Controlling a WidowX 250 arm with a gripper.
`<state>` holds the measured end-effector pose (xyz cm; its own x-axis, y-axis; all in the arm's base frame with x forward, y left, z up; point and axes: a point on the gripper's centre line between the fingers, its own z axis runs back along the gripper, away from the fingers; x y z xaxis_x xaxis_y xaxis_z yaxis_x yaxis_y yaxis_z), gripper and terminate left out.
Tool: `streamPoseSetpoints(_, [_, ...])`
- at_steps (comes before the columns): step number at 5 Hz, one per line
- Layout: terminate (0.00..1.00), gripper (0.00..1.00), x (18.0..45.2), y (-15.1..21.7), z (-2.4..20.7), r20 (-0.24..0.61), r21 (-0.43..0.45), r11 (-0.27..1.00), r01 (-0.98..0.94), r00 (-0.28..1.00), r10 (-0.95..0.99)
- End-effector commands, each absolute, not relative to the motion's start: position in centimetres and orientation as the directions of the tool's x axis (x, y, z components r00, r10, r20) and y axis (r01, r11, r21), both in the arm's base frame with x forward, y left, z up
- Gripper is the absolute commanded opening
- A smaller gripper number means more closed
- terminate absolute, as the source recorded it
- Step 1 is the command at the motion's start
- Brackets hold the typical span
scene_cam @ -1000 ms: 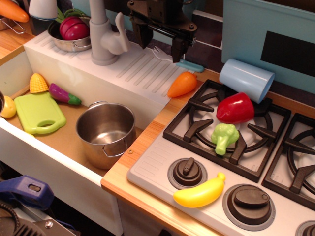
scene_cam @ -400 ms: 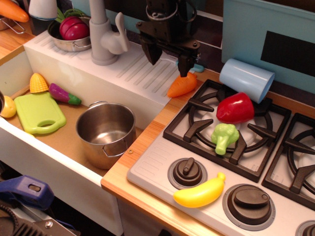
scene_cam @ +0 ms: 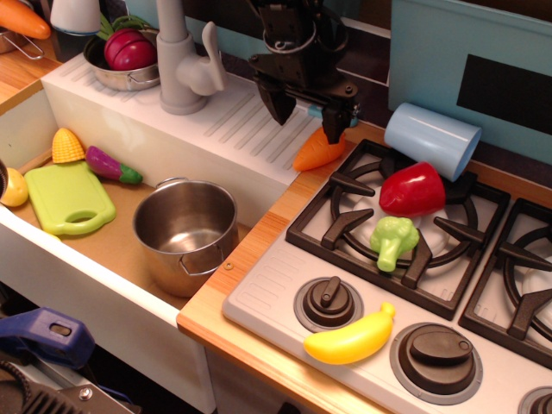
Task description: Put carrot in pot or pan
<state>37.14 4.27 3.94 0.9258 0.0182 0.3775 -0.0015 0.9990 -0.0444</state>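
Observation:
The small stubby orange carrot lies on the wooden counter between the sink's drainboard and the stove's left burner. My gripper hangs just above it, black fingers spread open and pointing down on either side of the carrot's far end, which it partly hides. The shiny steel pot stands upright and empty in the sink basin at the lower left, well apart from the gripper.
A red pepper and broccoli sit on the burner, a blue cup behind them, a banana near the knobs. A green board, corn and eggplant lie in the sink. A faucet stands behind.
The gripper has moved right and down from above the drainboard to just over the carrot. The carrot and pot have not moved.

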Motion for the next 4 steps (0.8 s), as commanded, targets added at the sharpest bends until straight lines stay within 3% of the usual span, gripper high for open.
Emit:
streamPoseSetpoints(1, [0.00, 1.00, 38.1, 4.4, 4.3, 0.439, -0.069, 0.998, -0.001, 0.898, 0.031])
streamPoseSetpoints(4, [0.00, 1.00, 37.4, 3.9, 1.7, 0.441, -0.114, 0.993, -0.042, 0.893, 0.089])
